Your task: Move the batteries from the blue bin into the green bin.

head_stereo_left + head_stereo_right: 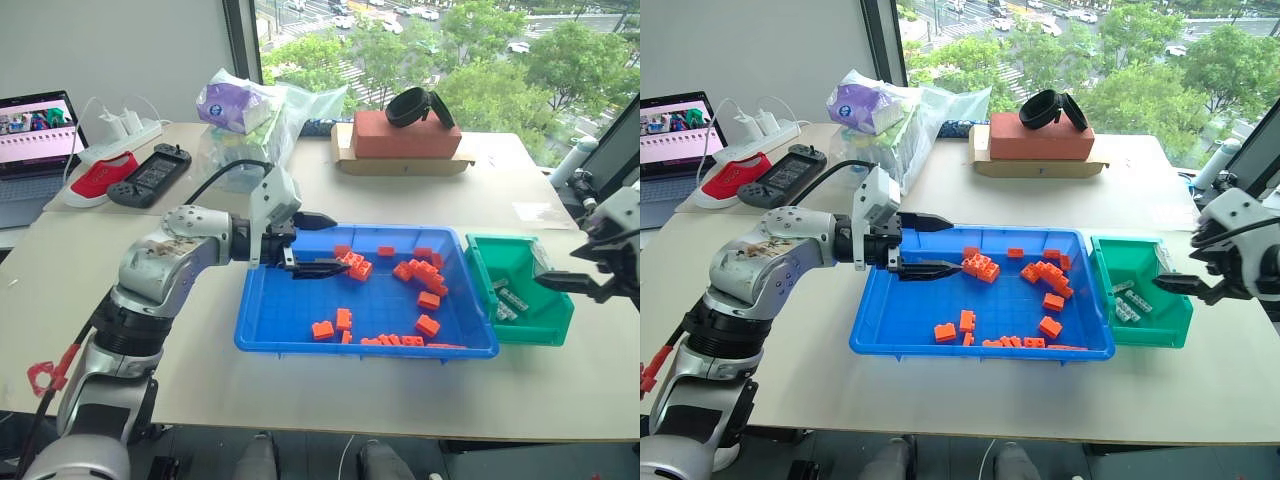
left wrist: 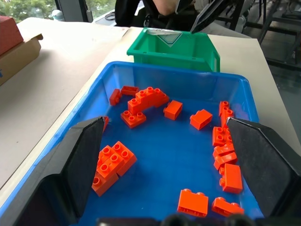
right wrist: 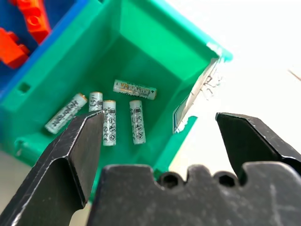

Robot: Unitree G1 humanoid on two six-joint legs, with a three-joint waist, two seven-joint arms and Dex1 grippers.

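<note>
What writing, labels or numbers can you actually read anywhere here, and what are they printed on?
None can be read.
batteries in the green bin: dark print along their sides, too small to read.
clear label tab on the green bin's rim: no legible text.
laptop screen: a picture and a pale page, text too small to read.
purple packet in the clear bag: markings blurred.

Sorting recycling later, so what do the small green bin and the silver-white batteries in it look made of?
The small deep green bin looks like moulded plastic: uniform colour, slight sheen, sloped walls. The silver-white cylindrical batteries look metal-cased under printed wrap, judging by pale glossy labels; uncertain.
</note>
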